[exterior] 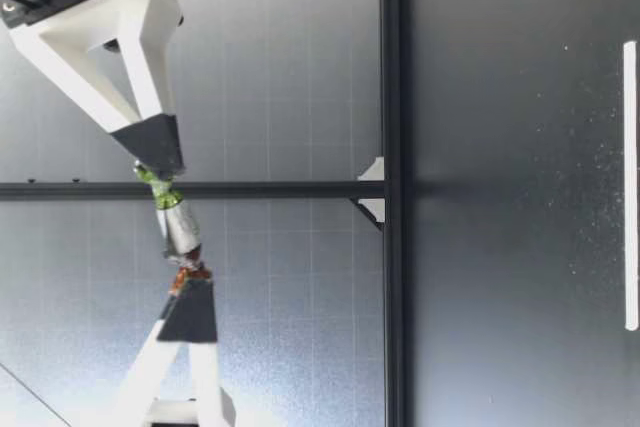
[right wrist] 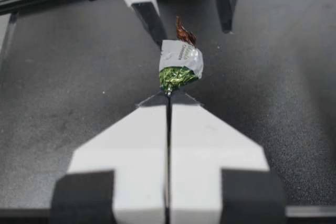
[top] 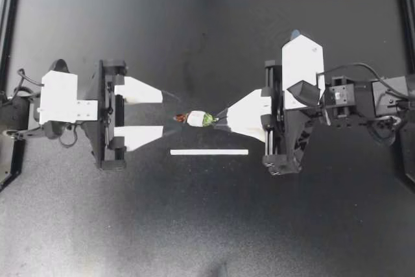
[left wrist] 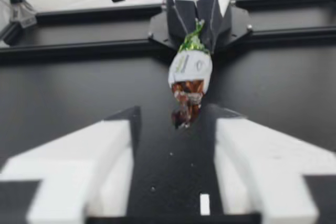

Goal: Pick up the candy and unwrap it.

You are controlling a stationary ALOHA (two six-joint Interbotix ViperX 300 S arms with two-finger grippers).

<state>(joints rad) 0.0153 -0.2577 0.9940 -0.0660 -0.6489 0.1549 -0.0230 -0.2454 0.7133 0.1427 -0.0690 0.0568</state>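
Black table (top: 207, 225), white strip (top: 209, 152) lying flat near its middle. Candy (top: 196, 119) held in the air above the table between the two grippers, pinched by its green twisted end in the pressed-together fingers of right gripper (top: 219, 119). Left gripper (top: 176, 114) facing it, fingers spread, brown twisted end lying between the tips; contact unclear. Probable step in hand: seizing the brown end. For a clean grasp, close on the twist itself, not on the white body; hold the right pinch firm; then draw apart along the candy's length, to avoid tearing or dropping.
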